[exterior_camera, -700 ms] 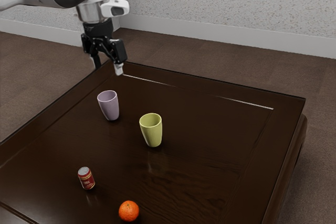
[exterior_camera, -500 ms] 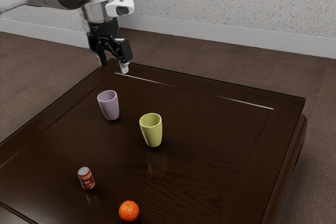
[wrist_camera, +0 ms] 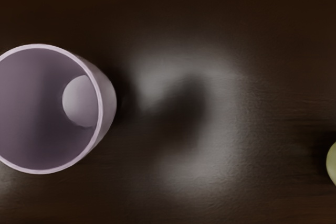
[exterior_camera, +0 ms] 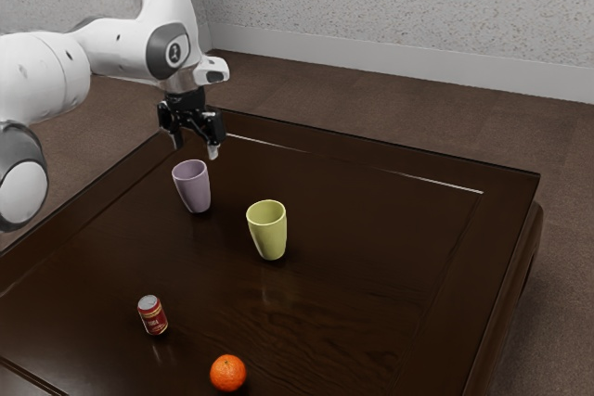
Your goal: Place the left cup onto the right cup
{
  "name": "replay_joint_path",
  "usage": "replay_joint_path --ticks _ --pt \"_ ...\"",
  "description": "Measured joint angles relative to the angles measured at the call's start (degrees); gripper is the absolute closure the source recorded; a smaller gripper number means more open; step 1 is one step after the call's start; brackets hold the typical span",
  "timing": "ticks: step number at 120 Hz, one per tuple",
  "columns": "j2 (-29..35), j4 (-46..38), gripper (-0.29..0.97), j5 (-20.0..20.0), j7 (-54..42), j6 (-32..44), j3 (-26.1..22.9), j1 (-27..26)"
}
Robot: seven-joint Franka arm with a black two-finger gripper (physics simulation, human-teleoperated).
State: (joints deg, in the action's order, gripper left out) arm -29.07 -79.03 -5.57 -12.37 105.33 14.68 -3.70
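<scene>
A pale purple cup (exterior_camera: 191, 185) stands upright on the dark wooden table (exterior_camera: 371, 257), toward the exterior view's left. A yellow-green cup (exterior_camera: 266, 228) stands upright a little to its right and nearer the front. My black gripper (exterior_camera: 191, 142) hangs open just above and slightly behind the purple cup, touching nothing. In the wrist view I look straight down into the purple cup (wrist_camera: 47, 108), and a sliver of the yellow-green cup (wrist_camera: 331, 163) shows at the far side.
A red can (exterior_camera: 152, 314) stands near the table's front left, and an orange (exterior_camera: 227, 373) lies close to the front edge. The table has a raised rim (exterior_camera: 353, 147) along its back. Brown floor surrounds it.
My arm has swung and lowered, bringing the gripper down and slightly left to just above the purple cup. Both cups, the can and the orange have stayed put.
</scene>
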Motion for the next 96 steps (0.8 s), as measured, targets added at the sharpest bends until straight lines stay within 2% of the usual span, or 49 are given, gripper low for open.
replay_joint_path --ticks 16,67,85,96 --pt "-6.2 2.9 0.00 -2.1 -1.9 3.0 0.0 1.0" --pt "-12.2 2.1 0.01 -3.5 -5.6 9.1 -0.1 2.9" --pt "-12.3 2.1 0.41 -3.6 -6.5 10.6 -0.1 2.9" --pt "-12.2 2.1 0.57 -3.6 -7.0 11.0 -0.1 2.9"
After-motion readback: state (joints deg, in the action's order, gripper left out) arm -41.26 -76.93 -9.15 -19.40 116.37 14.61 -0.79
